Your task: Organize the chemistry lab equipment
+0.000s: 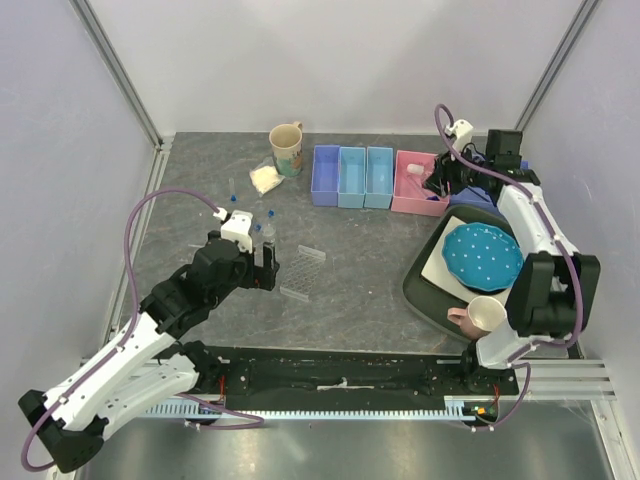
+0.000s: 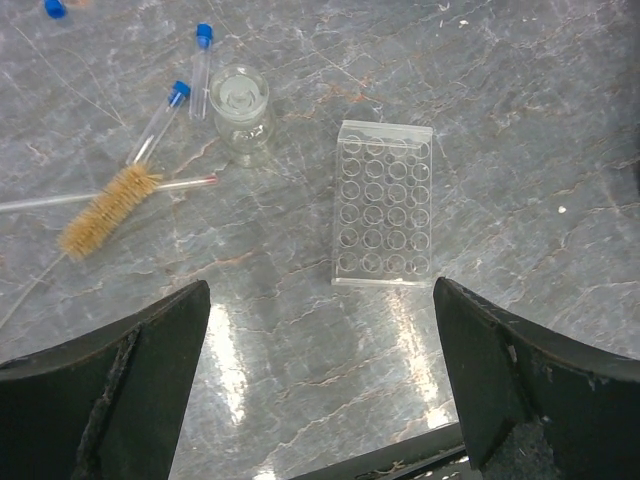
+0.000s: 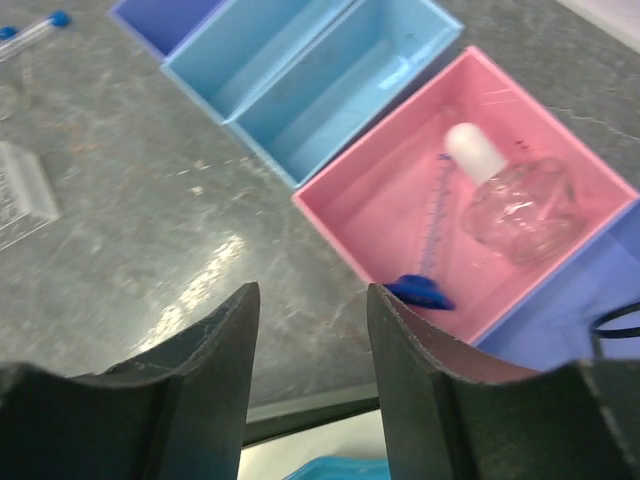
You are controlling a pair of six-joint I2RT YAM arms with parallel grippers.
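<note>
Only the left wrist view shows a bristle brush (image 2: 105, 210), lying beside two tiny blue-capped clear tubes (image 2: 201, 70) and a small clear jar (image 2: 241, 110). The left gripper (image 2: 320, 300) hangs wide open, empty, just beside the clear plastic tube rack (image 2: 383, 203), which lies flat on the grey marbled table (image 2: 520, 120). The right gripper (image 3: 312, 300), partly open and empty, faces a pink bin (image 3: 380, 210) holding the small white-stoppered clear flask (image 3: 515, 205). Pale walls (image 1: 350, 60) enclose the table.

Overhead view spans the table (image 1: 380, 270) — wrist views peer down close (both show rack (image 2: 385, 205)).
</note>
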